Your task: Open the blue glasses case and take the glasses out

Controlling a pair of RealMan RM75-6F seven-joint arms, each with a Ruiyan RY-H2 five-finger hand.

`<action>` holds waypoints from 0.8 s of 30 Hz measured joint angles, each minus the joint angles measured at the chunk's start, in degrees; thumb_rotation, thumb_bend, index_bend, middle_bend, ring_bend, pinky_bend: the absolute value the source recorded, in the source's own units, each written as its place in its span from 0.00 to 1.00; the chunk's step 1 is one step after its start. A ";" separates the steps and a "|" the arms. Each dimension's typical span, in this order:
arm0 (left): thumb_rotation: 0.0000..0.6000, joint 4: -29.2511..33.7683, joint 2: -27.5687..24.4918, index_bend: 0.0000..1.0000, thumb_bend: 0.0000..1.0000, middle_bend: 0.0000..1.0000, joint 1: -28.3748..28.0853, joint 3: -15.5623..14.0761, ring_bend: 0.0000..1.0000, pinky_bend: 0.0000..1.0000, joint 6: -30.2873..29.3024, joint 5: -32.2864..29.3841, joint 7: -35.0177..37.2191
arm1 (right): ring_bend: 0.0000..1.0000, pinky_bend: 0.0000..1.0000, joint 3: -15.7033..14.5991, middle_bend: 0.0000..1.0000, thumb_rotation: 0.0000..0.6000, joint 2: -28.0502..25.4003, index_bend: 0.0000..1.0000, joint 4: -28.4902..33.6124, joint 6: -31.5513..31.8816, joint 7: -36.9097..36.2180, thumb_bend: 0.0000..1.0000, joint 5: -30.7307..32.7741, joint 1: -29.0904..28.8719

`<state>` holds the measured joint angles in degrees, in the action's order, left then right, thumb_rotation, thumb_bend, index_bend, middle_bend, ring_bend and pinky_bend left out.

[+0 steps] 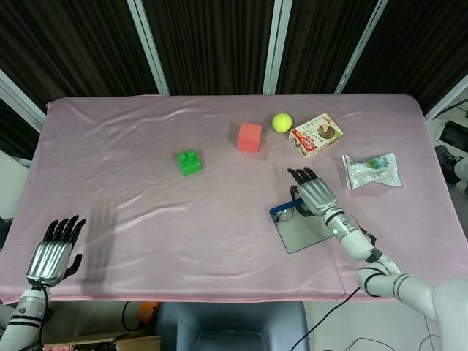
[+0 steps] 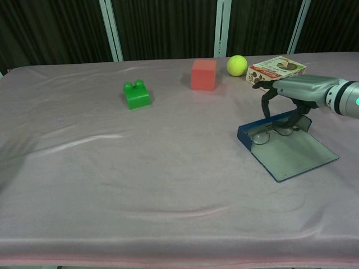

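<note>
The blue glasses case [image 1: 307, 231] [image 2: 295, 154] lies open on the pink cloth, its lid flat toward the near right. The thin-framed glasses [image 2: 271, 133] [image 1: 292, 213] rest in its shallow blue tray. My right hand [image 1: 314, 194] [image 2: 294, 89] hovers over the tray's far side, palm down, fingers hanging apart toward the glasses. I see nothing held in it. My left hand [image 1: 51, 256] rests at the table's near left corner with fingers spread and holds nothing. Only the head view shows it.
A green block [image 1: 189, 161] [image 2: 136, 94], a red cube [image 1: 249, 137] [image 2: 203, 74] and a yellow ball [image 1: 281, 122] [image 2: 236, 65] stand farther back. A snack box [image 1: 316, 134] [image 2: 277, 68] and a clear packet [image 1: 373, 170] lie just beyond and right of the case.
</note>
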<state>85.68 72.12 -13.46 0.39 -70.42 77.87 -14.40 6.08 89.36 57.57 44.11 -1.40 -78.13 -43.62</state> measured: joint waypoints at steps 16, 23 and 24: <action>1.00 -0.12 -0.18 0.00 0.42 0.00 -0.16 -0.18 0.00 0.04 0.29 0.25 0.43 | 0.07 0.00 0.57 0.10 1.00 -0.16 0.68 0.71 0.67 -0.61 0.51 0.39 -0.19; 1.00 -0.15 -0.16 0.00 0.42 0.00 -0.16 -0.18 0.00 0.04 0.28 0.19 0.38 | 0.07 0.00 1.17 0.12 1.00 0.99 0.69 -0.23 5.96 -3.04 0.51 -1.41 0.47; 1.00 -0.15 -0.15 0.00 0.42 0.00 -0.16 -0.19 0.00 0.04 0.30 0.18 0.32 | 0.08 0.00 1.20 0.12 1.00 1.30 0.69 -0.61 6.97 -3.32 0.51 -1.83 0.60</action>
<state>85.54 71.97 -13.63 0.20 -70.12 78.06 -14.07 7.28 90.66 56.97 51.09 -4.73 -79.96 -43.02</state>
